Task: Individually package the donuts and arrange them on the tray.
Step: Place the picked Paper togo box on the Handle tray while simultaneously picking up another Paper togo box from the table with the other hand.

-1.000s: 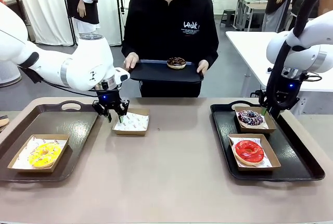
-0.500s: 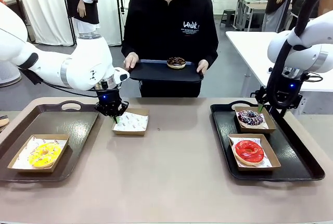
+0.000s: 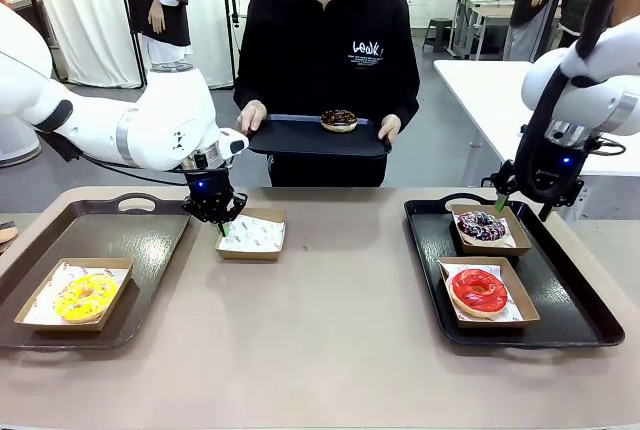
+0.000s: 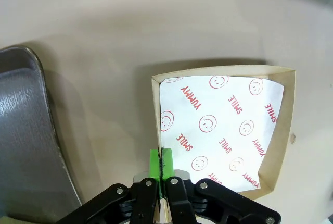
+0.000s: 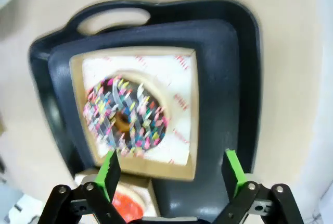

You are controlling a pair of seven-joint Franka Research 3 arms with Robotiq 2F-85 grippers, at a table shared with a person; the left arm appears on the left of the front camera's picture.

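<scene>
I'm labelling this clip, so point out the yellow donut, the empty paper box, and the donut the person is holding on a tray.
yellow donut [image 3: 86,296], front view, on its icing ring.
empty box [image 4: 223,130], left wrist view, on its printed paper liner.
person's donut [image 3: 339,119], front view, on its dark top.

The table [image 3: 330,350] is light brown. The two trays on it [image 3: 575,310] [image 3: 130,250] are dark grey. The paper boxes are tan; the empty box [image 4: 221,130] has white paper with red smiley faces and red words. The donuts are yellow [image 3: 86,296], glossy red [image 3: 479,290], dark with colourful sprinkles [image 5: 127,115], and chocolate brown [image 3: 339,119]. The gripper pads [image 5: 233,166] are green.
</scene>
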